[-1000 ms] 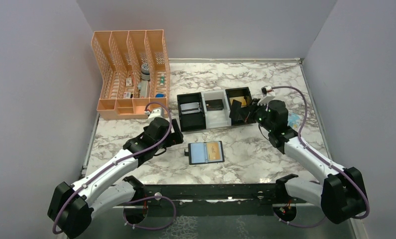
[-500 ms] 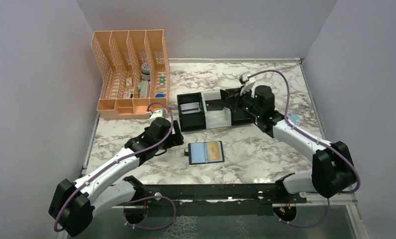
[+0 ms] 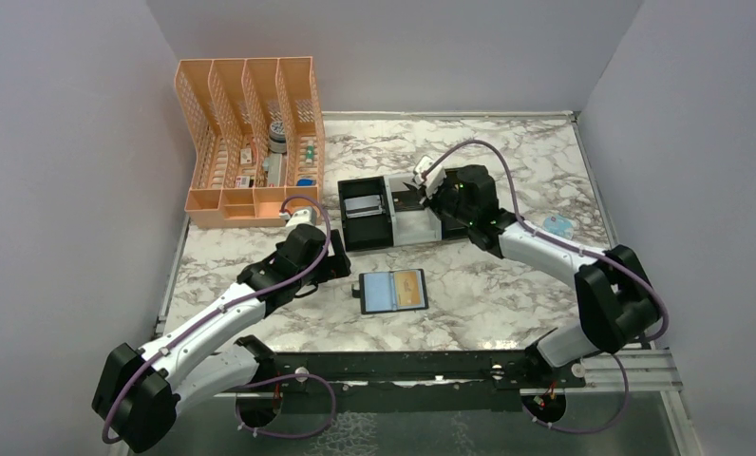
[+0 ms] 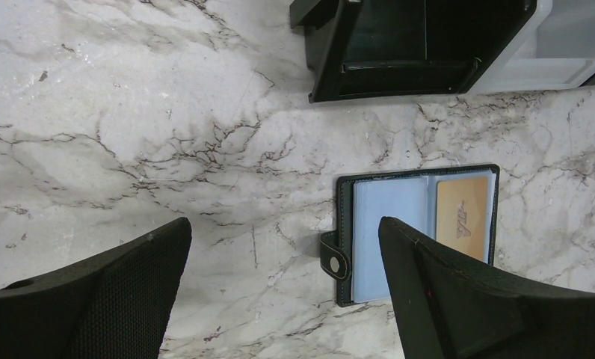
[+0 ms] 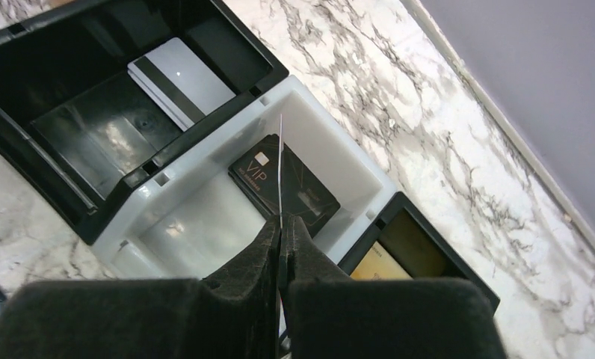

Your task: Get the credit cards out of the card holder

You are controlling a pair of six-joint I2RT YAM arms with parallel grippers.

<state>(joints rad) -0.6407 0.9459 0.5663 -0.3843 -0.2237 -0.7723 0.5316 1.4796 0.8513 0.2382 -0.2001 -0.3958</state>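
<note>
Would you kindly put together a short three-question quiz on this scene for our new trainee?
1. True or false: the small black bifold wallet lying open on the marble table holds an orange plastic card.
2. The right tool is shut on a thin card seen edge-on. Which container is it over?
A. the white square tray
B. the black tray with the striped silver card
C. the peach file rack
3. In one word, how do the jaws of the left tool stand?

Key: 1 true; 2 A; 3 open.
</note>
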